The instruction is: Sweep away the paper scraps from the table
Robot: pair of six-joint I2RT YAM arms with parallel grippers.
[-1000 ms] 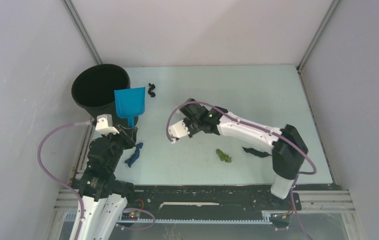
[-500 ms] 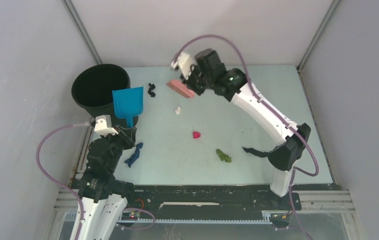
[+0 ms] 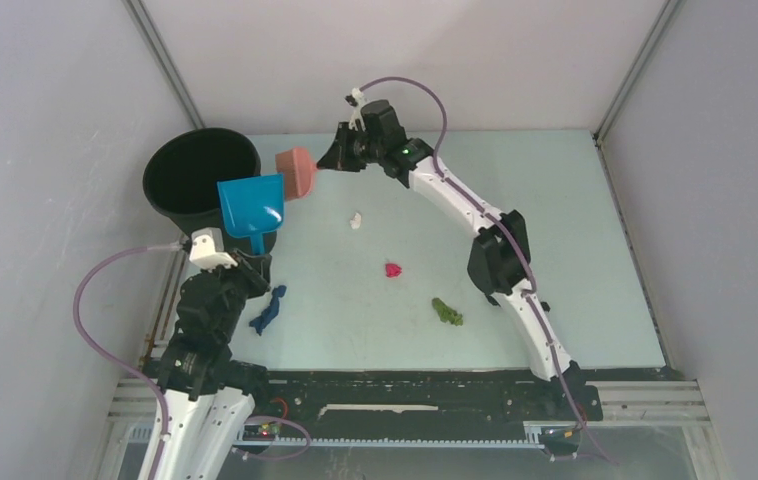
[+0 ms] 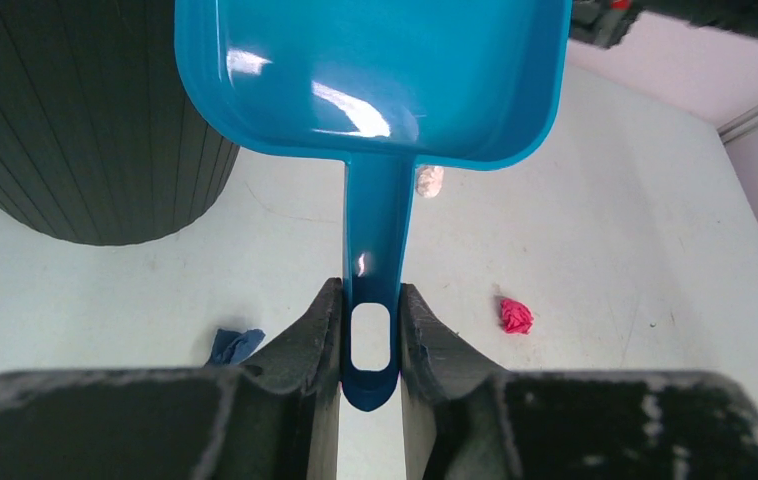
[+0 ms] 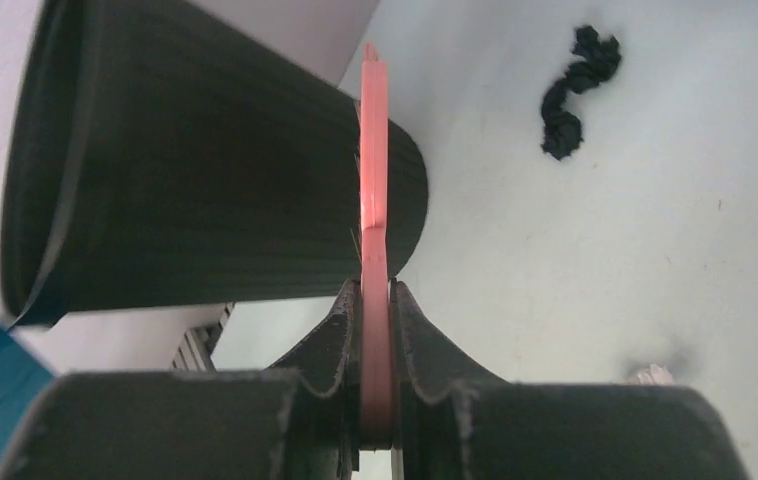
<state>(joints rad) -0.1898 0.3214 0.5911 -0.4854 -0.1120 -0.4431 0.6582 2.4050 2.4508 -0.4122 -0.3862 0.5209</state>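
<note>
Mid-sweep: right gripper (image 5: 375,300) pinches the pink brush (image 3: 298,171) upper left, left gripper (image 4: 370,300) clamps the blue dustpan (image 3: 251,205) (by the black bin (image 3: 200,175)). Paper scraps (image 3: 392,269) dot the table (image 3: 555,200) centre; next, likely, brushing them panward.

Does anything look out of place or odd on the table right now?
Nothing looks damaged. White, pink, green, dark blue and black paper scraps lie scattered on the table. The blue dustpan and pink brush are both held up beside the black bin.
</note>
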